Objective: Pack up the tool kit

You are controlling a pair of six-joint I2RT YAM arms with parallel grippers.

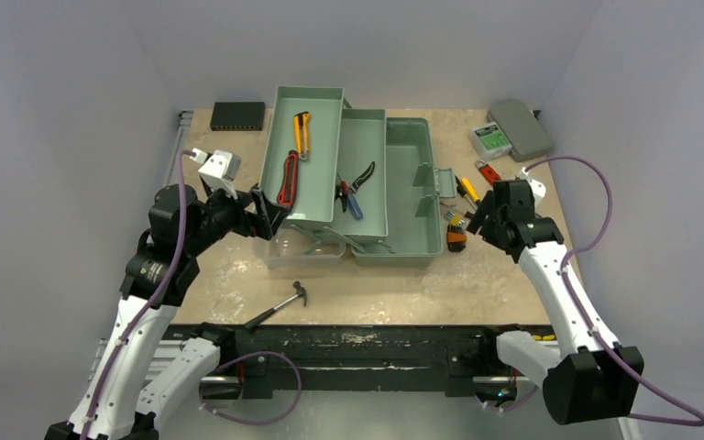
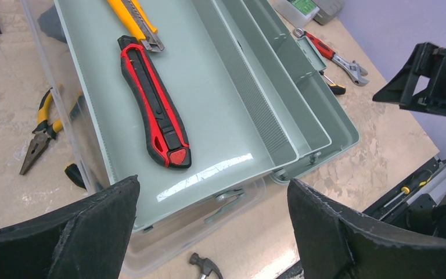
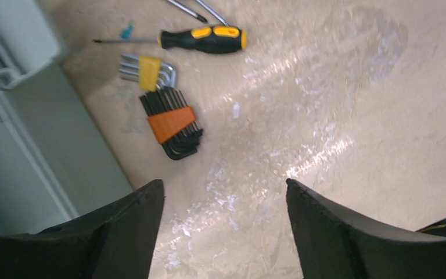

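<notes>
The sage-green toolbox [image 1: 417, 183] stands open mid-table with its trays folded out. The left tray [image 1: 316, 110] holds a red knife [image 1: 288, 177] [image 2: 154, 107] and a yellow knife [image 1: 302, 133] [image 2: 133, 20]. Pliers [image 1: 356, 188] lie in the middle tray. My left gripper [image 1: 270, 213] [image 2: 213, 192] hovers open over the left tray's near corner, holding nothing. My right gripper [image 1: 477, 215] [image 3: 225, 189] is open above bare table right of the box. An orange hex key set [image 3: 171, 125] [image 1: 456, 238], a yellow-clipped set [image 3: 148, 71] and a screwdriver [image 3: 203, 39] lie just beyond it.
A hammer [image 1: 280, 304] [image 2: 206, 266] lies near the front edge. A red wrench [image 1: 488, 171] [image 2: 331, 55], a small green-labelled box [image 1: 490, 137] and a flat grey case [image 1: 521, 128] sit at the back right. A black box [image 1: 237, 115] is back left. Yellow-handled pliers [image 2: 40, 136] lie beside the translucent lid.
</notes>
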